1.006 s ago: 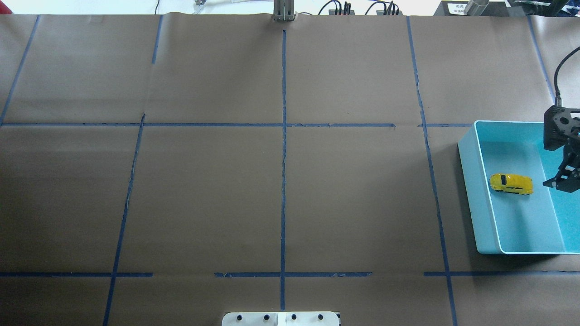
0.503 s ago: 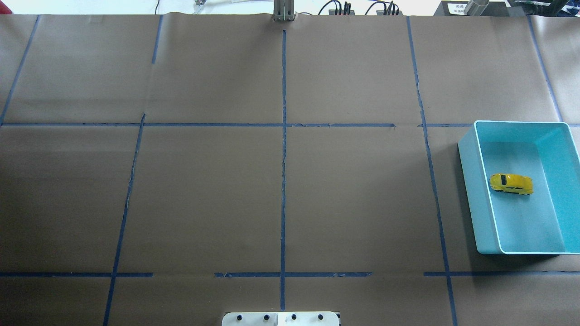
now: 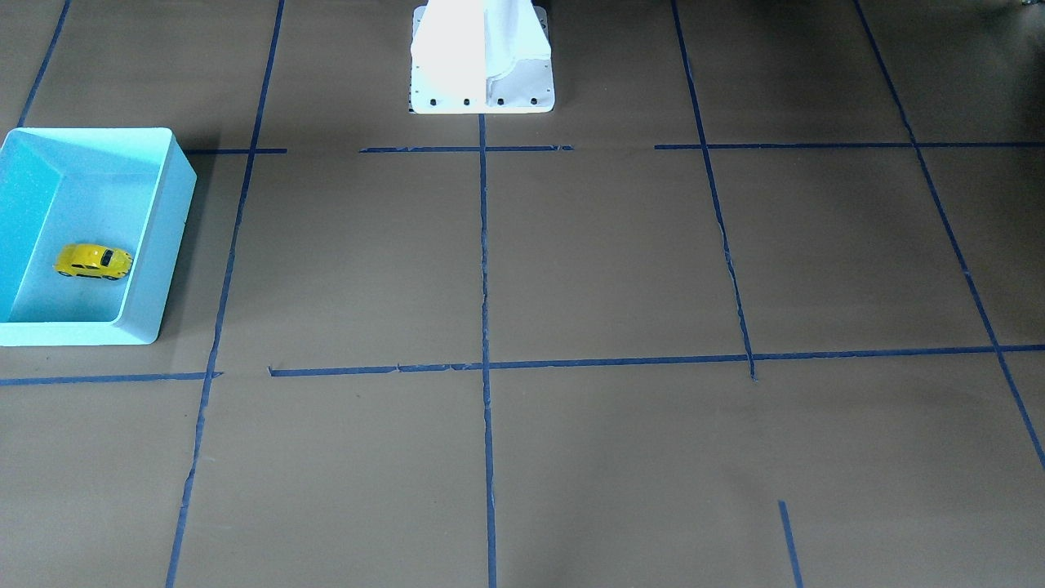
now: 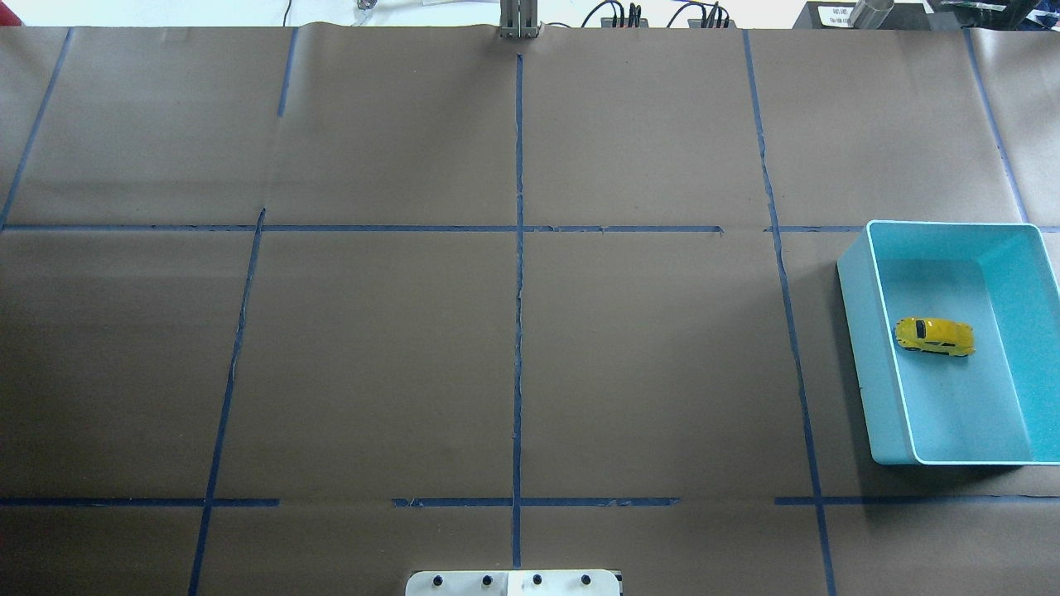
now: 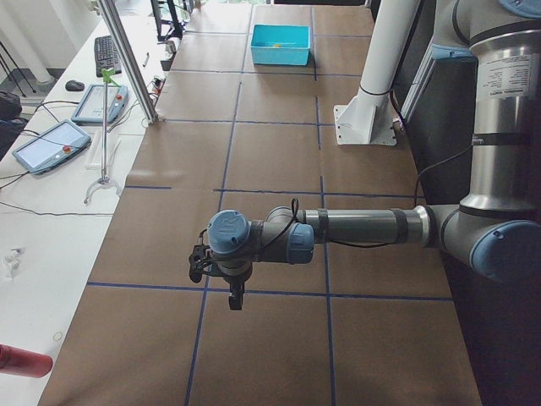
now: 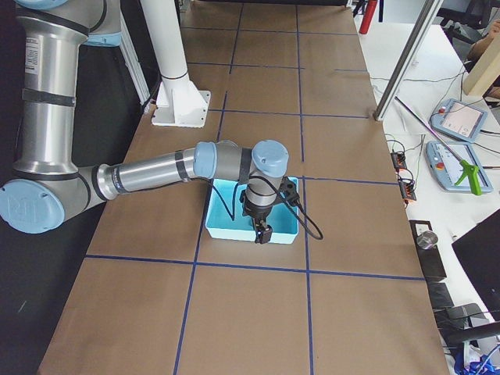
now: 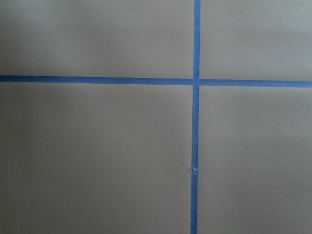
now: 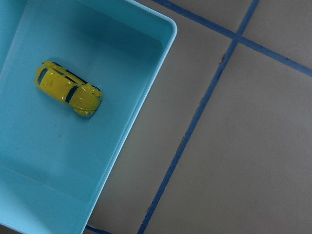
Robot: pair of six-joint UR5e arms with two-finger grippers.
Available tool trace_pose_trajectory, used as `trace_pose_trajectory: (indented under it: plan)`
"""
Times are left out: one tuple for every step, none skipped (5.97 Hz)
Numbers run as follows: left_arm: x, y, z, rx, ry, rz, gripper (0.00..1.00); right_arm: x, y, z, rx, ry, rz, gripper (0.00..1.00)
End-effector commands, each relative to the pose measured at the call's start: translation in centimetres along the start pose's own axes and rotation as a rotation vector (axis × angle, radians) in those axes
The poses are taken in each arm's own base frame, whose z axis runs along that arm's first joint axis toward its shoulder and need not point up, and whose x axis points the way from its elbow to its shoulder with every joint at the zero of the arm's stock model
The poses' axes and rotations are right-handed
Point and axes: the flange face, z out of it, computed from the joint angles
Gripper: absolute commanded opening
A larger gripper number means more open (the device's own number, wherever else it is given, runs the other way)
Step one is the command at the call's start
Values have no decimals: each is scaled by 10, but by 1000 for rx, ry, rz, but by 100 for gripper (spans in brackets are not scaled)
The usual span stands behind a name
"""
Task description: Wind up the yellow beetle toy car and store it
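The yellow beetle toy car (image 4: 934,337) lies on its wheels on the floor of the light blue bin (image 4: 855,281) at the table's right side. It also shows in the front view (image 3: 93,261) and in the right wrist view (image 8: 68,88), inside the bin (image 8: 146,87). My right gripper (image 6: 262,232) shows only in the exterior right view, above the bin's (image 6: 223,228) outer side; I cannot tell if it is open or shut. My left gripper (image 5: 234,298) shows only in the exterior left view, above bare paper; I cannot tell its state.
Brown paper with blue tape lines (image 4: 518,273) covers the table. The white robot base (image 4: 513,583) stands at the near edge. A metal post (image 5: 127,59) and the operators' desk with tablets (image 5: 51,144) lie along the far side.
My right gripper stood over the bin's right part one second ago and has since left the overhead view to the right. The car and bin have not moved.
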Motion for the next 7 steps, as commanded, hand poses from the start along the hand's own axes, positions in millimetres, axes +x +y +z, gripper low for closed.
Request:
trace_pose_trajectory:
  plan:
    - [0, 0, 0, 0, -1, 0, 100, 37, 31, -13, 37, 0, 206, 100]
    - [0, 0, 0, 1, -1, -1, 100, 38, 31, -13, 44, 1, 396, 100]
    - [0, 0, 0, 0, -1, 0, 100, 35, 24, -19, 56, 3, 482, 100]
    - [0, 0, 0, 0, -1, 0, 100, 45, 24, -6, 36, -4, 496, 100]
    - [0, 0, 1, -1, -1, -2, 100, 54, 17, 0, 80, 9, 453, 100]
    - [0, 0, 0, 0, -3, -1, 100, 63, 15, 7, 100, 9, 443, 100]
    - [0, 0, 0, 0, -1, -1, 100, 68, 17, 15, 86, 3, 454, 100]
